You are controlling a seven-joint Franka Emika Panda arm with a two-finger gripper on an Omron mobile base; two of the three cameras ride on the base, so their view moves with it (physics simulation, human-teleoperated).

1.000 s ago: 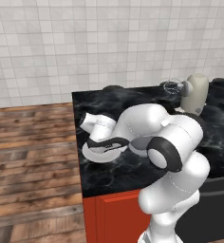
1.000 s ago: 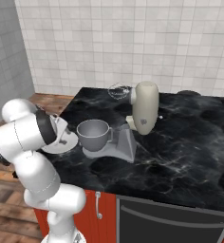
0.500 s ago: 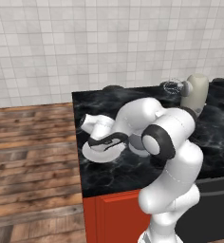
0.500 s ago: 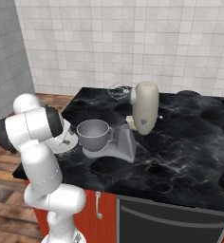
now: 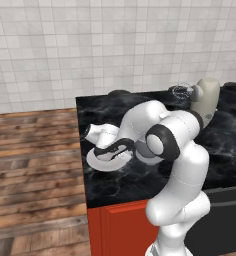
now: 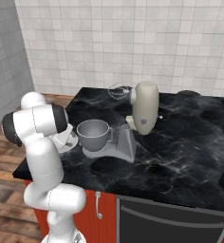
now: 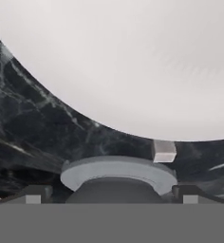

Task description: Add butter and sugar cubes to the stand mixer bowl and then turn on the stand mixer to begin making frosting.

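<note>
My gripper (image 7: pixel 111 194) hangs low at the edge of the white plate (image 7: pixel 133 61), its fingers far apart and open with nothing between them. A tiny whitish sugar cube lump (image 7: pixel 163 151) lies just off the plate's rim on the black counter, ahead of the fingers and slightly right. In the left base view my folded arm covers most of the plate (image 5: pixel 102 161). The grey stand mixer bowl (image 6: pixel 92 133) sits on the mixer's base, right of the plate (image 6: pixel 69 141). The cream stand mixer (image 6: pixel 144 107) has its head tilted up, its whisk (image 6: pixel 118 90) raised. The butter is hidden.
The black marble counter (image 6: pixel 180 152) ends just left of the plate, with wood floor (image 5: pixel 35 165) beyond. A stove burner (image 6: pixel 190 93) lies at the back right and a dark oven front (image 6: pixel 175 223) below. Tiled wall runs behind.
The arm has folded tighter, its elbow drawn up and back, while the hand stays low over the plate. The bowl, mixer and plate have not moved.
</note>
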